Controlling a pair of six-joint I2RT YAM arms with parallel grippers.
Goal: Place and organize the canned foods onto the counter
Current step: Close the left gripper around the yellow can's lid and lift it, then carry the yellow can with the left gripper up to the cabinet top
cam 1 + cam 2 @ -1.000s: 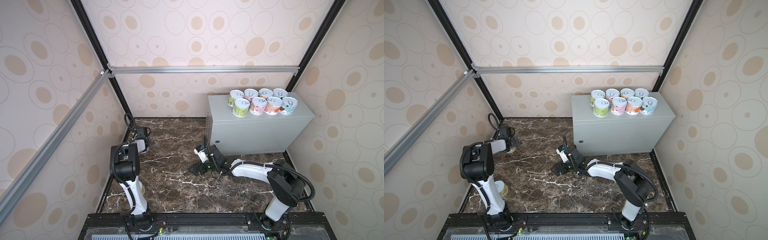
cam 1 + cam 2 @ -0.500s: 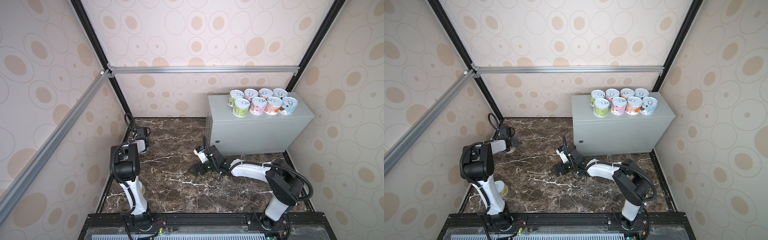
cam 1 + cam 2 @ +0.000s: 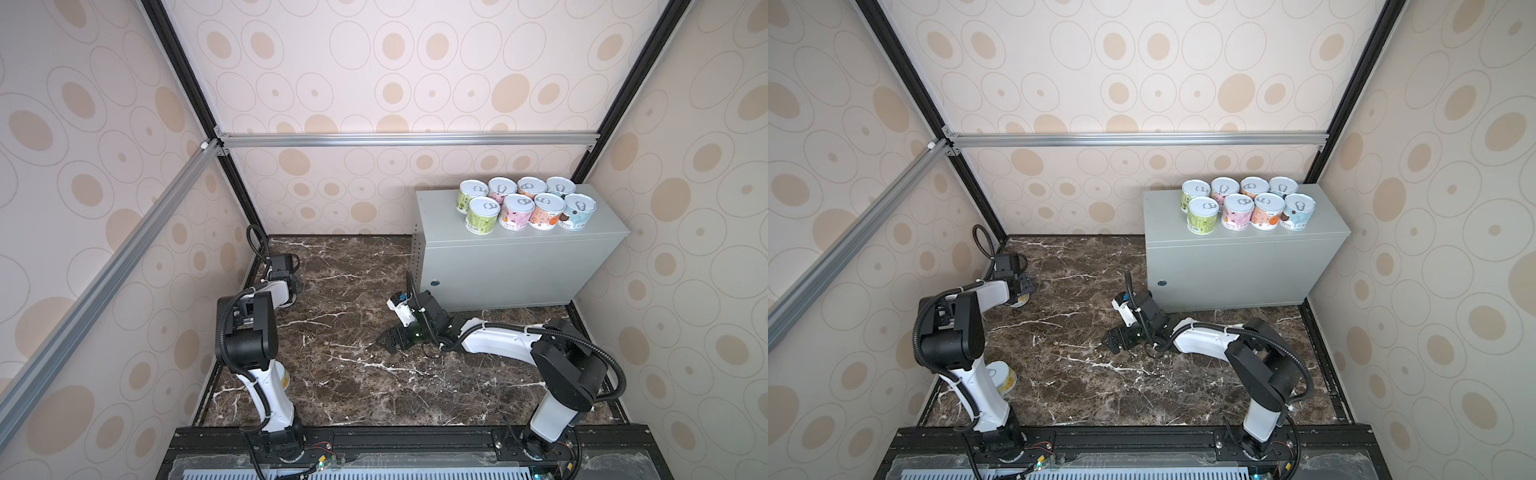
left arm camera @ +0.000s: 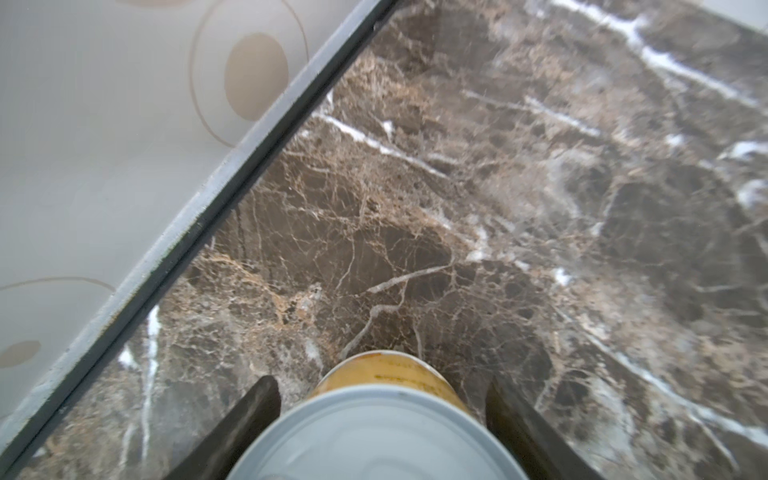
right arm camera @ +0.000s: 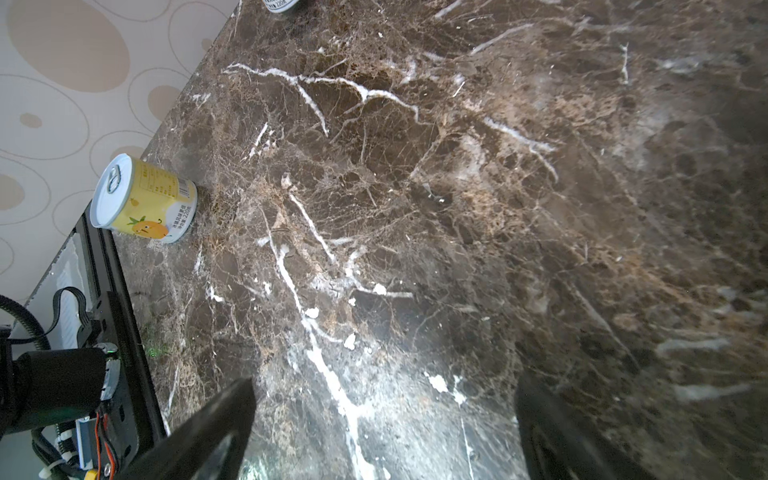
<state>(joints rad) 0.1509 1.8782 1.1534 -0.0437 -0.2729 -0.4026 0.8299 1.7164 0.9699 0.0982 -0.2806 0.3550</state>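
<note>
Several canned foods stand in two rows on the flat top of the grey counter. By the left wall, my left gripper is shut on a yellow-labelled can that is just lifting off the marble floor. The can's silver lid fills the space between the fingers. A second yellow can stands near the left arm's base. My right gripper is open and empty, low over the floor in front of the counter.
The dark marble floor lies between the two arms. A black frame rail runs along the patterned left wall close to the held can. The counter's front carries a small round lock.
The left jaws have closed in onto the yellow can. The right arm has barely moved.
</note>
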